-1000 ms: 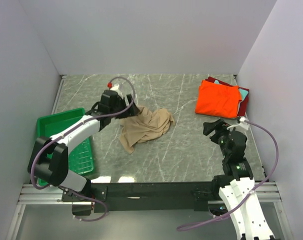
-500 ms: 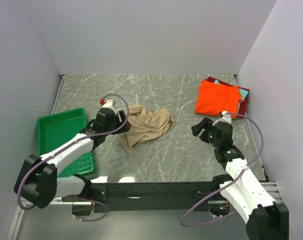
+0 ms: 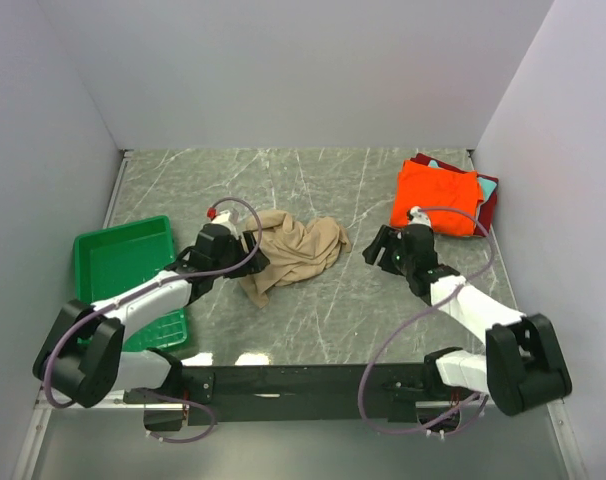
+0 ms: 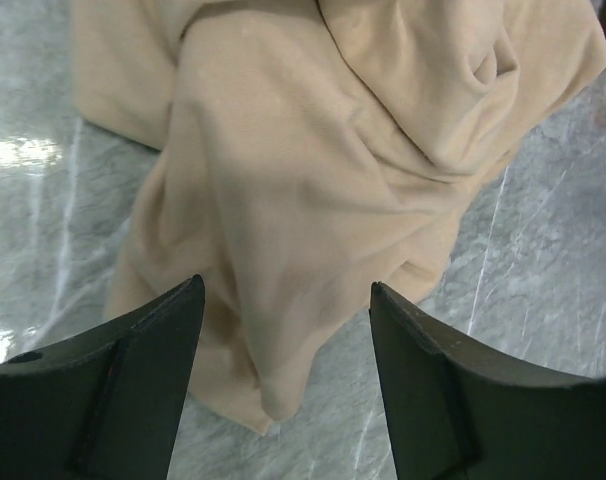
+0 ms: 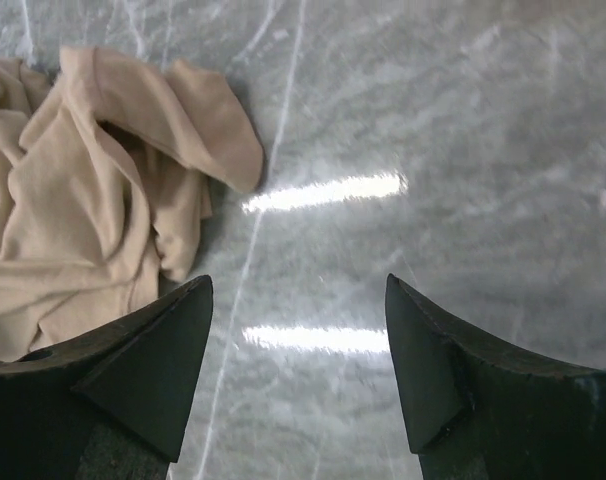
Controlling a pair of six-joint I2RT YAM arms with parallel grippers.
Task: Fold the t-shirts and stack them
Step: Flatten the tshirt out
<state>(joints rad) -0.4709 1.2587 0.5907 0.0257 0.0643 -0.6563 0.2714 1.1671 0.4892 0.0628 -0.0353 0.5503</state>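
**A:** From above, where is everything?

**B:** The tan shirt (image 3: pixel 295 250) lies crumpled in the middle of the table (image 3: pixel 323 320), between the two arms. The left pincer (image 3: pixel 253 248) is at its left edge, and the right pincer (image 3: pixel 373 250) is near its right side, not touching. Both are released and hold nothing. The folded orange shirt (image 3: pixel 436 198) lies far right, on the dark red shirt (image 3: pixel 490 192).

**A:** And the left wrist camera?

**B:** The jaws stand wide over a thick bunch of folds. If they close here, I think they take several layers together, and the tan shirt comes up as a lump and does not spread.

**A:** The right wrist camera?

**B:** Only bare table is between the jaws; the tan shirt lies to their left. Closing here would catch nothing, and a low approach may push it away.
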